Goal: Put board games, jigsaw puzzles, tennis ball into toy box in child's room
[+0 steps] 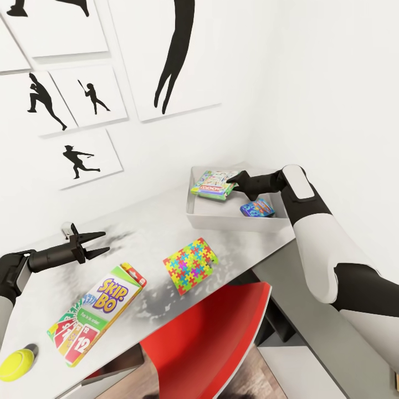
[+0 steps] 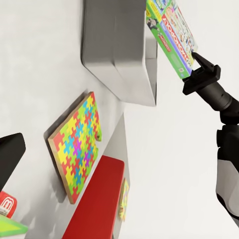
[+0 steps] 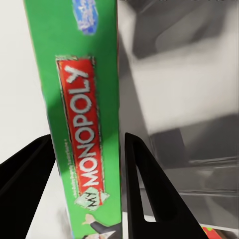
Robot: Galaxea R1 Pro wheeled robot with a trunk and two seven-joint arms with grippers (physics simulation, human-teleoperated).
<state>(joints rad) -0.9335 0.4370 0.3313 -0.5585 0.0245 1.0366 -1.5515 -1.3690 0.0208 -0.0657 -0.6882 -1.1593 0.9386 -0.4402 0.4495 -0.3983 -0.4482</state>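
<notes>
Right gripper (image 1: 237, 186) jaws clamp the Monopoly box (image 1: 213, 183) over the toy box (image 1: 202, 220); left gripper (image 1: 100, 244) jaws apart above the worktop (image 1: 138, 233).

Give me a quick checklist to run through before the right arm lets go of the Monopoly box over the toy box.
1. Grip: the right gripper has the Monopoly box between its fingers, seen in the right wrist view. Ok.
2. Position: the box is over the toy box, toward its back corner. Ok.
3. Height: whether it rests on the toy box floor or hangs above it. It hangs above.
4. Landing spot: the small blue box already inside lies apart from the Monopoly box. Ok.
5. Left gripper: open, over the table, away from the toy box. Ok.
6. Task complete: Skip-Bo box, jigsaw puzzle and tennis ball are outside. Not ok.
</notes>
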